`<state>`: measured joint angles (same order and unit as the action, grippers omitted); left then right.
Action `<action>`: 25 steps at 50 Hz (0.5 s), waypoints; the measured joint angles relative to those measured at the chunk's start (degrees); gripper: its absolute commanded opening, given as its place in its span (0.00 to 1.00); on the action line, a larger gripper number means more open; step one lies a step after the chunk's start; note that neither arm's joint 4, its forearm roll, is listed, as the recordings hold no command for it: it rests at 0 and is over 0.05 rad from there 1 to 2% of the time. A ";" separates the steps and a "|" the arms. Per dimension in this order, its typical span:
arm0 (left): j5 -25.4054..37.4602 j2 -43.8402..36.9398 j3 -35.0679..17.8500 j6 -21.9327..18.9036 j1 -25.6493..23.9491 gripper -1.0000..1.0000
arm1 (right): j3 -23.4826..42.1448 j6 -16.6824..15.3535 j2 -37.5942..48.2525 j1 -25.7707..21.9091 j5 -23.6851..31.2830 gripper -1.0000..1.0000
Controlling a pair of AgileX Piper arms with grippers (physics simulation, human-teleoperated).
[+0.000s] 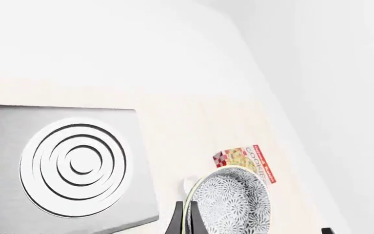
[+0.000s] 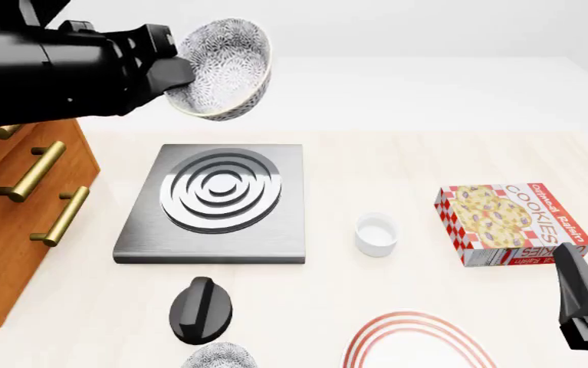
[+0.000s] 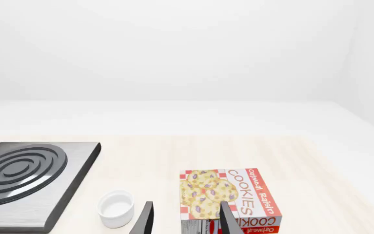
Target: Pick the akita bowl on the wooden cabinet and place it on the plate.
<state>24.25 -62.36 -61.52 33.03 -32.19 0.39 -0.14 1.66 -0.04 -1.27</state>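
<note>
Carrying the akita bowl [image 2: 224, 69] high in the air, lifted clear of the wooden cabinet [image 2: 18, 207] and hanging above the far edge of the stove burner [image 2: 217, 201]; left gripper [image 2: 176, 77] pinching the bowl's rim, one finger inside and one outside, bowl tipped toward the camera. Resting low at the near right edge, the right gripper [image 2: 585, 307], with jaws spread and nothing between them, as seen in its wrist view. Next, likely, swinging the bowl toward the near side of the table to the plate [image 2: 416, 341], only the red-ringed far rim of which is showing at the bottom of the front view. Doing this well probably meaning: keeping the pinch firm on the thin rim, levelling the bowl before lowering, passing clear of the small white cup [image 2: 376, 234] and the black knob [image 2: 201, 308], centring over the rings, and avoiding confusion with the second patterned bowl [image 2: 220, 358] peeking in beside the plate. Readable on the cookie box [image 2: 508, 222]: "COOKIES" and "Oatmeal Raisin".
</note>
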 measured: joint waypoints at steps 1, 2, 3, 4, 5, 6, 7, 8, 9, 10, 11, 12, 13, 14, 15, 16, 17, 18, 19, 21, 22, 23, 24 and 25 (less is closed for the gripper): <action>0.08 -0.05 0.00 -0.03 -0.24 0.00 | 0.00 0.00 0.00 0.00 0.00 1.00; 0.16 -0.11 0.00 -0.06 -0.49 0.00 | 0.00 0.00 0.00 0.00 0.00 1.00; 0.23 -0.17 0.00 -0.08 -0.74 0.00 | 0.00 0.00 0.00 0.00 0.00 1.00; 0.30 -0.23 0.00 -0.11 -0.96 0.00 | 0.00 0.00 0.00 0.00 0.00 1.00; 0.36 -0.30 0.01 -0.14 -1.20 0.00 | 0.00 0.00 0.00 0.00 0.00 1.00; 0.41 -0.38 0.02 -0.17 -1.45 0.00 | 0.00 0.00 0.00 0.00 0.00 1.00; 0.45 -0.47 0.05 -0.20 -1.71 0.00 | 0.00 0.00 0.00 0.00 0.00 1.00; 0.48 -0.57 0.08 -0.23 -1.97 0.00 | 0.00 0.00 0.00 0.00 0.00 1.00; 0.51 -0.66 0.13 -0.24 -2.22 0.00 | 0.00 0.00 0.00 0.00 0.00 1.00; 0.52 -0.75 0.18 -0.24 -2.48 0.00 | 0.00 0.00 0.00 0.00 0.00 1.00; 0.52 -0.84 0.24 -0.23 -2.72 0.00 | 0.00 0.00 0.00 0.00 0.00 1.00; 0.51 -0.94 0.31 -0.22 -2.97 0.00 | 0.00 0.00 0.00 0.00 0.00 1.00; 0.50 -1.04 0.38 -0.20 -3.20 0.00 | 0.00 0.00 0.00 0.00 0.00 1.00; 0.49 -1.15 0.46 -0.17 -3.44 0.00 | 0.00 0.00 0.00 0.00 0.00 1.00; 0.47 -1.27 0.54 -0.13 -3.70 0.00 | 0.00 0.00 0.00 0.00 0.00 1.00; 0.44 -1.41 0.62 -0.08 -3.97 0.00 | 0.00 0.00 0.00 0.00 0.00 1.00; 0.42 -1.54 0.69 -0.03 -4.23 0.00 | 0.00 0.00 0.00 0.00 0.00 1.00; 0.39 -1.67 0.76 0.03 -4.49 0.00 | 0.00 0.00 0.00 0.00 0.00 1.00; 0.36 -1.81 0.83 0.09 -4.76 0.00 | 0.00 0.00 0.00 0.00 0.00 1.00; 0.28 -2.08 0.96 0.24 -5.29 0.00 | 0.00 0.00 0.00 0.00 0.00 1.00; 0.23 -2.22 1.03 0.33 -5.56 0.00 | 0.00 0.00 0.00 0.00 0.00 1.00; 0.16 -2.37 1.10 0.43 -5.81 0.00 | 0.00 0.00 0.00 0.00 0.00 1.00; 0.09 -2.51 1.17 0.52 -6.05 0.00 | 0.00 0.00 0.00 0.00 0.00 1.00; 0.01 -2.67 1.24 0.62 -6.30 0.00 | 0.00 0.00 0.00 0.00 0.00 1.00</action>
<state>24.26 -65.02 -60.28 33.65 -38.48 0.39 -0.14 1.66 -0.04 -1.27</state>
